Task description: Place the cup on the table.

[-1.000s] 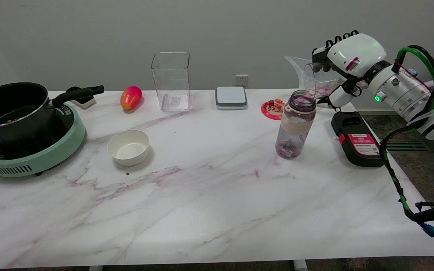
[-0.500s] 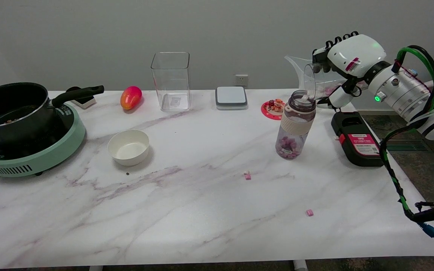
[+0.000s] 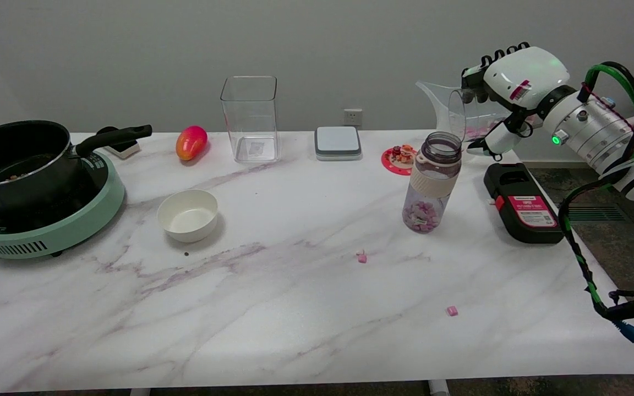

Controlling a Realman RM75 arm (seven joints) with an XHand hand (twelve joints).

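Note:
My right hand (image 3: 507, 91) grips a clear spouted cup (image 3: 463, 113) in the air at the table's far right, tipped on its side with its mouth facing left. A faint pink trace shows inside the cup. Just below and left of the cup's mouth stands an open bottle (image 3: 431, 181) with a cream band, holding pink pieces at its bottom. The cup touches neither the bottle nor the marble table (image 3: 295, 308).
Two pink pieces (image 3: 360, 257) (image 3: 452, 311) lie on the table. A black-and-red device (image 3: 523, 203) sits right of the bottle. Farther off are a red coaster with figures (image 3: 399, 155), a grey box (image 3: 338, 143), a clear square container (image 3: 250, 118), a mango (image 3: 191, 142), a white bowl (image 3: 187, 215) and a pot on a green cooker (image 3: 36, 187).
Pink pieces poured from the cup into the bottle, and two landed on the table. My hand has since shifted slightly right, with the cup now nearly emptied.

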